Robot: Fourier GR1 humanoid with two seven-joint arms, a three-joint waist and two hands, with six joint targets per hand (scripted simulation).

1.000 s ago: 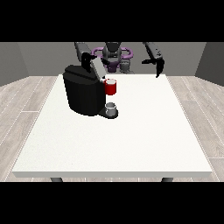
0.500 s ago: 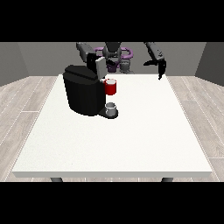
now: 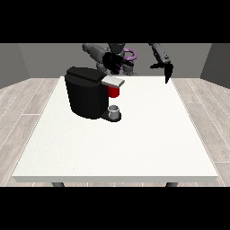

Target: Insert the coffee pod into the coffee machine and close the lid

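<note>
You have the black, boxy coffee machine (image 3: 87, 96) in the upper left of the frame, standing on the large white table (image 3: 134, 148) near its far edge. A grey flap, which I take for its lid (image 3: 113, 81), juts out toward the middle of the frame, and under it sits a red thing at the machine (image 3: 113, 92). Lower down, on the machine's base, stands a small grey thing (image 3: 114, 109); you cannot be sure from here that it is the coffee pod, so treat it as unconfirmed.

The hand at the view's left (image 3: 115, 62) hangs just above and behind the lid, fingers spread and nothing visibly in it. The hand at the view's right (image 3: 164, 68) is raised at the upper right, well apart from the machine, fingers pointing down and relaxed, holding nothing that you can see.

Judging from this, the lid is the step in hand. Your risks: the spread fingers could catch the lid's edge or the machine's top and shove the whole body sideways now that the flap has swung down. If the pod is not seated, closing would leave the task undone.
</note>
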